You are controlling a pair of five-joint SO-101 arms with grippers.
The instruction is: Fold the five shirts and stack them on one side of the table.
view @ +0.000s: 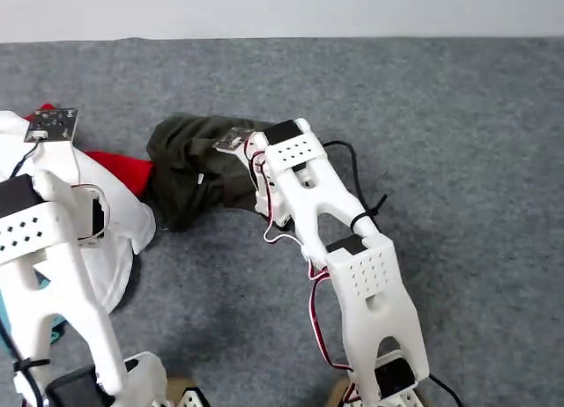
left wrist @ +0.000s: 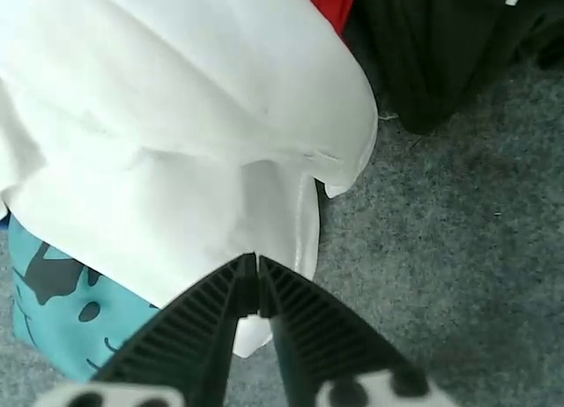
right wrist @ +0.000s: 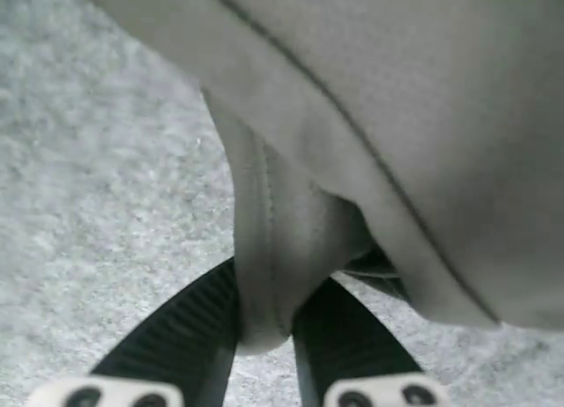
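Observation:
A dark olive shirt [view: 194, 165] lies bunched at the table's middle, and my right gripper [view: 236, 143] is closing on a fold of it [right wrist: 264, 284]. At the left a white shirt [view: 106, 222] tops a pile, with a red shirt [view: 123, 167] under its far edge and a teal shirt [left wrist: 62, 310] under its near edge. My left gripper [left wrist: 256, 270] hangs shut just above the white shirt's [left wrist: 176, 143] near edge, holding nothing. The olive shirt [left wrist: 441, 46] lies just to the right of the white one.
Grey carpet-like table cover [view: 441, 116] stretches to the right and back. The white arm bodies [view: 370, 284] and their cables stand over the front of the table.

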